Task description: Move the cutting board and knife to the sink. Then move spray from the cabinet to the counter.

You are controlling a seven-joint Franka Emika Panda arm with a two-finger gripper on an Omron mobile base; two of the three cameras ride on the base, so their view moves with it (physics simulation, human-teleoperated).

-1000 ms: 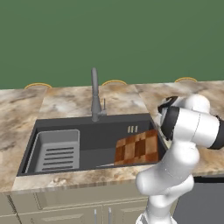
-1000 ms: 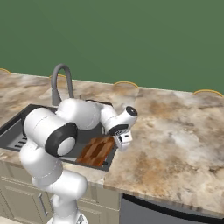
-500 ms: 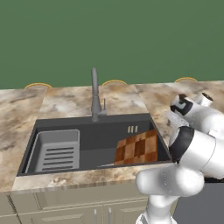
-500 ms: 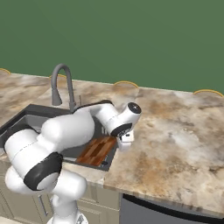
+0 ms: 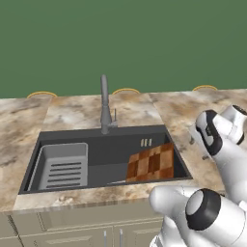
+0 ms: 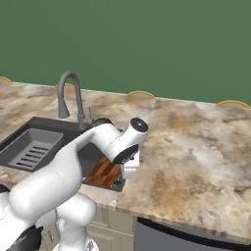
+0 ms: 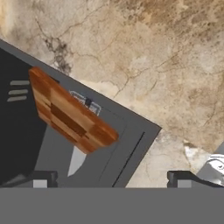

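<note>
Tool (image 6: 130, 170) hangs over the table (image 6: 196, 152) just right of the sink (image 5: 96, 159), jaws spread wide, nothing between them — in the hand view both fingertips (image 7: 178, 179) stand far apart at the bottom edge. Board (image 5: 150, 162) leans tilted in the sink's right end, lower edge on the basin floor, upper edge against the right wall. Knife (image 5: 116, 181) lies on the basin floor beside the board, its grey blade pointing out from under the board. Basket (image 5: 62, 165) sits in the sink's left half; faucet (image 5: 104, 104) stands behind the basin.
</note>
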